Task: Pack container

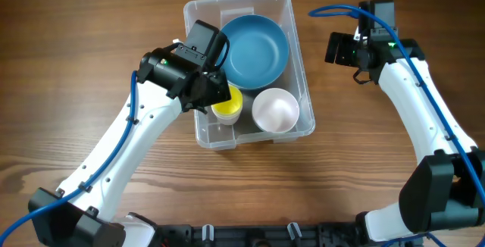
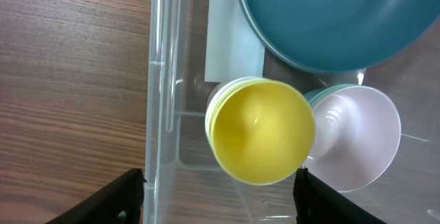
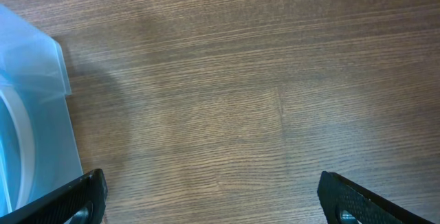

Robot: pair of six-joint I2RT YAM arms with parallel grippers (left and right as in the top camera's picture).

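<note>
Left jaws: apart, either side of the yellow cup (image 2: 261,131), not clamping it. Container (image 1: 235,6): clear bin, mid-tabletop (image 1: 76,50), between the two arms. Contents: blue bowl (image 1: 255,48) at the far end; yellow cup in the near-left corner; white cup (image 1: 274,110) just beside it, near-right. Right jaws: wide apart, nothing between them, over bare wood just right of the container's corner.
</note>
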